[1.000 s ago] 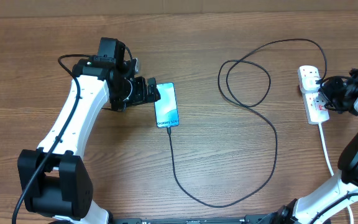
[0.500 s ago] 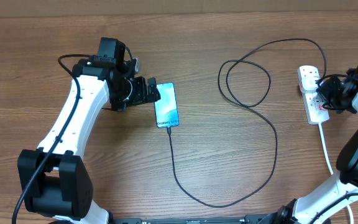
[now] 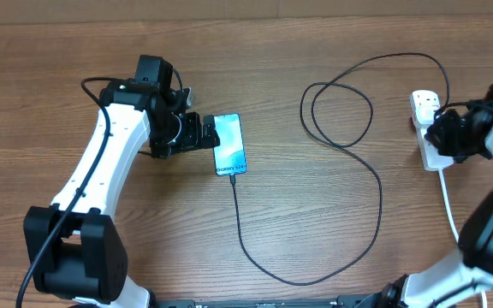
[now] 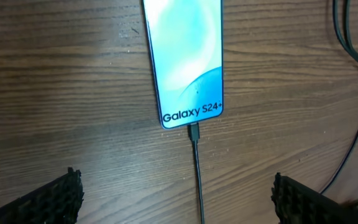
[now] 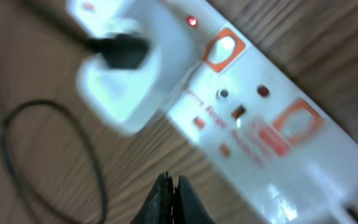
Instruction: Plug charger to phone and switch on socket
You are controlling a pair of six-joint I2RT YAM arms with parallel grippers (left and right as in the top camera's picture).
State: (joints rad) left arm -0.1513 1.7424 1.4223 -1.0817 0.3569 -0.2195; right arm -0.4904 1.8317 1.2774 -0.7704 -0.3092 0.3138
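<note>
The phone lies lit on the table; the left wrist view shows its screen reading "Galaxy S24+". The charger cable has its tip in the phone's lower end and loops across to the socket. The white power strip lies at the right; the right wrist view shows it blurred, with a small red light lit and a white adapter plugged in. My left gripper is open and empty, just left of the phone. My right gripper is shut and empty, over the strip.
The strip's thick white cord runs toward the front right. The black cable forms a large loop in the middle right of the wooden table.
My right gripper has moved left over the power strip and now covers its middle. My left gripper has barely moved and is still beside the phone.
</note>
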